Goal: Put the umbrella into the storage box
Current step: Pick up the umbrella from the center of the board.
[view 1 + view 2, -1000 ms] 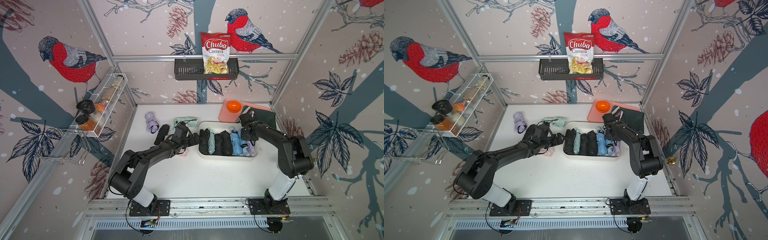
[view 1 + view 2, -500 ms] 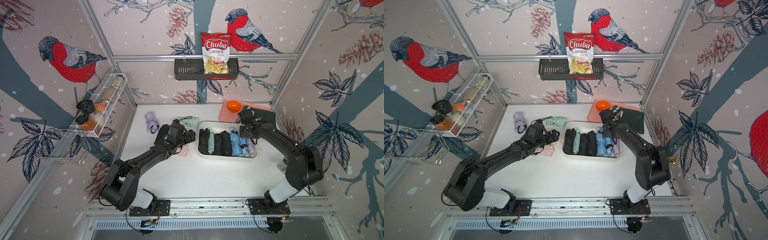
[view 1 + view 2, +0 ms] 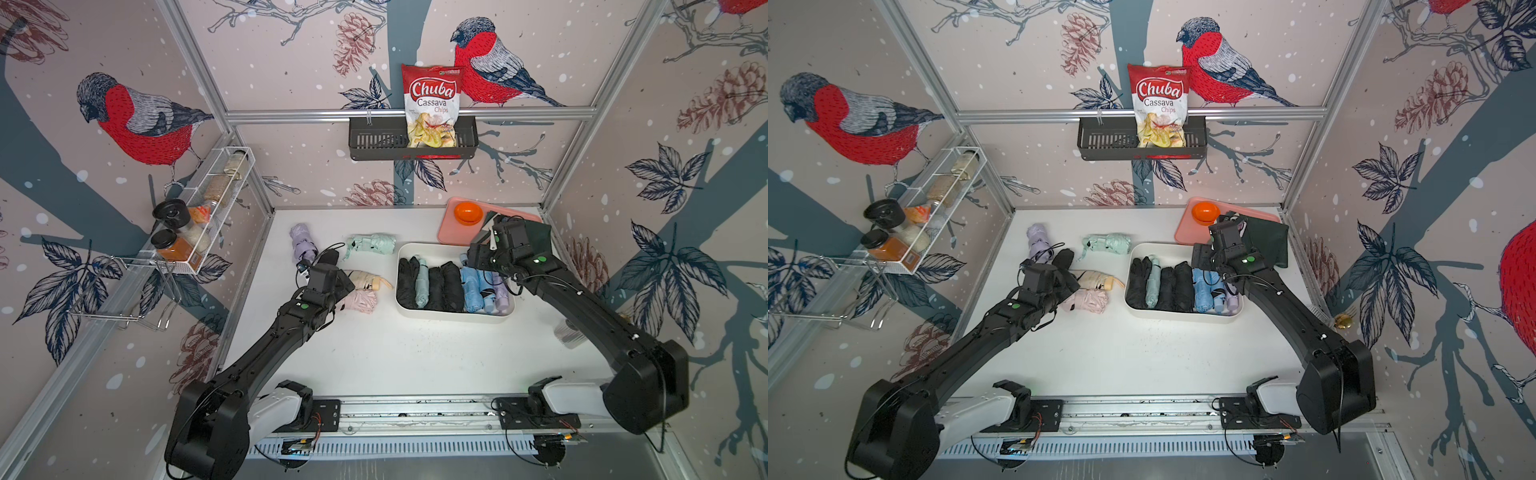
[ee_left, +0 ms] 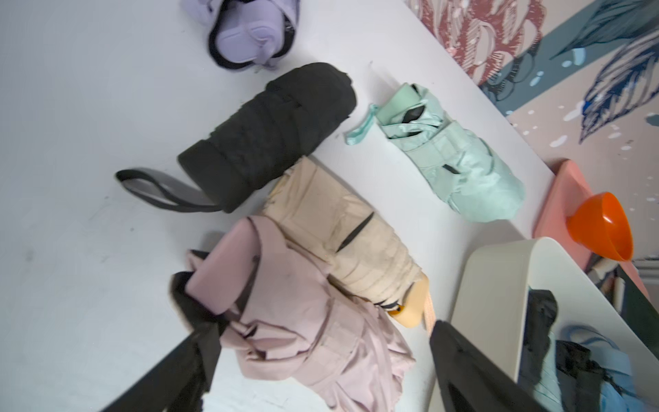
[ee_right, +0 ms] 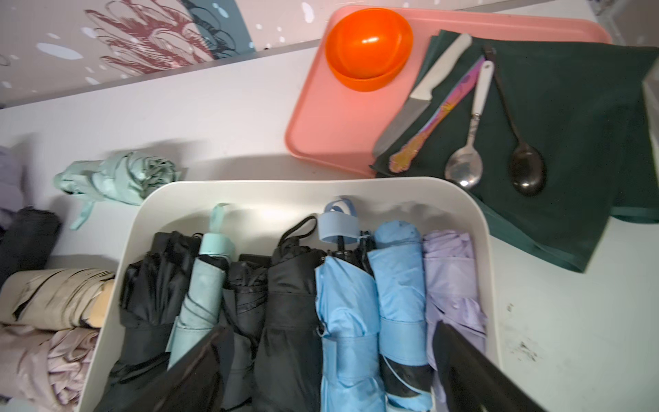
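**Top views:** storage box [image 3: 436,250] sits right of centre on the white table [image 3: 395,353], in both top views, filled with a row of folded umbrellas [image 3: 446,284].
- Five more lie loose on the table left of it.
- Pink umbrella [image 3: 361,300] and beige umbrella [image 3: 368,279] touch each other, just beside the box's left wall.
- Black umbrella [image 3: 328,259], mint umbrella [image 3: 372,243] and lilac umbrella [image 3: 300,243] are higher in the frame.
- Left gripper [image 3: 345,289] is raised above the pink umbrella's left end.
- Right gripper [image 3: 473,261] is over the box's upper right corner.
- Pink tray [image 3: 451,232] with orange bowl [image 3: 468,212] is above the box.

**Left wrist:** left gripper [image 4: 317,331] has its jaws wide apart, fingers [image 4: 185,367] above the pink umbrella [image 4: 285,314], not clamped. Neither finger touches it. The beige umbrella [image 4: 342,232] lies against it, and the black umbrella [image 4: 267,135] is against the beige. The storage box [image 4: 499,285] rim is near.

**Right wrist:** right gripper [image 5: 331,331] has its jaws wide apart, holding nothing, above the row in the storage box [image 5: 285,192]. The row is three black, one mint, two blue and one lilac, side by side. Green cloth [image 5: 570,125] with cutlery overlaps the pink tray [image 5: 321,117].
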Available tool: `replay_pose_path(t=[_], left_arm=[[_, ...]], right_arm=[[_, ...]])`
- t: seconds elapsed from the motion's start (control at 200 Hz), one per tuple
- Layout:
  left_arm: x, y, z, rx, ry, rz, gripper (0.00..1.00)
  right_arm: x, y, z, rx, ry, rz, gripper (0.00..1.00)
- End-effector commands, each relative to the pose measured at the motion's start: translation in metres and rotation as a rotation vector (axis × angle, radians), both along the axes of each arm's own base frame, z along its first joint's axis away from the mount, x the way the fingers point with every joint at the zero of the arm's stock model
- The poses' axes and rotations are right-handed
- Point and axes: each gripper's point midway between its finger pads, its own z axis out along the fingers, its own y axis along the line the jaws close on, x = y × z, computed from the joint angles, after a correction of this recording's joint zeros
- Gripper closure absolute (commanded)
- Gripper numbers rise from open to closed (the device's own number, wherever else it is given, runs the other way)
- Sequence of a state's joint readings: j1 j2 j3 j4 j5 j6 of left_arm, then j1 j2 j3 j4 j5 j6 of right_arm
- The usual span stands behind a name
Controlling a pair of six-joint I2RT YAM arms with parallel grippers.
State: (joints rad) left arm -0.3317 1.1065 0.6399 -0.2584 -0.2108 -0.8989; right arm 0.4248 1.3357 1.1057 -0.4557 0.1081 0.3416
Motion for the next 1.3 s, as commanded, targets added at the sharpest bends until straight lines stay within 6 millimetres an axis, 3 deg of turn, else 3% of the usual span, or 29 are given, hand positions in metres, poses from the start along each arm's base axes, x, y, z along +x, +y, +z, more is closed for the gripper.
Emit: replay_pose_path(t=[0.0,0.455,0.635,0.966,1.071,1.296], left_arm=[[-0.017,0.007,-0.017,-0.01,0.088,0.047,0.03],[-0.003,-0.015,-0.058,-0.079,0.164,0.011,0.01],[0.0,-0.01,-0.071,-0.031,0.203,0.021,0.07],[0.007,-0.007,-0.094,0.025,0.273,0.03,0.05],[0.003,-0.003,-0.099,0.036,0.286,0.045,0.16],[-0.009,0.012,-0.098,0.07,0.298,0.094,0.59]], right_arm=[[0.007,0.023,0.009,0.06,-0.043,0.085,0.09],[0.012,0.052,-0.01,0.031,0.007,0.164,0.08],[0.01,0.06,-0.018,0.023,0.026,0.187,0.08],[0.014,0.074,-0.028,0.017,0.049,0.218,0.11],[0.015,0.073,-0.03,0.011,0.053,0.213,0.11],[0.018,0.072,-0.029,0.001,0.053,0.202,0.12]])
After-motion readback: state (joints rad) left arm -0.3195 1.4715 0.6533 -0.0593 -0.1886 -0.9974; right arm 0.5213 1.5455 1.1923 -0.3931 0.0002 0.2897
